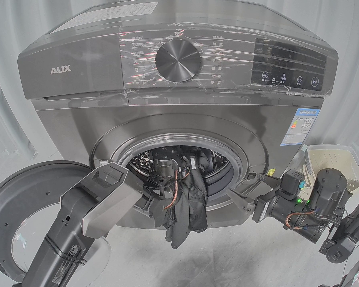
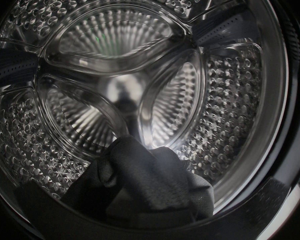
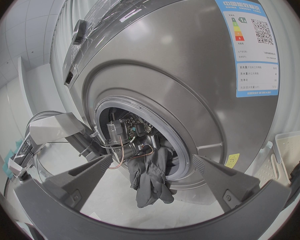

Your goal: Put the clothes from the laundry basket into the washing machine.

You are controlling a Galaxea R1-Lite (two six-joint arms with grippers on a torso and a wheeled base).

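Note:
The grey washing machine (image 1: 175, 112) stands with its round opening uncovered. My left arm goes into that opening, and its gripper (image 1: 163, 166) is inside the steel drum (image 2: 223, 100). A dark garment (image 1: 187, 208) hangs from the wrist over the opening's lower rim and down the front panel; one fold of the garment (image 2: 150, 180) lies at the drum's mouth. My right gripper (image 1: 249, 188) hangs open and empty, to the right of the opening. The white laundry basket (image 1: 335, 160) sits behind it, holding another dark cloth (image 3: 298, 174).
The machine's door (image 1: 28, 196) is swung wide open at the lower left, beside my left arm. White curtains hang behind the machine. Pale bare floor (image 1: 235, 252) lies in front of it.

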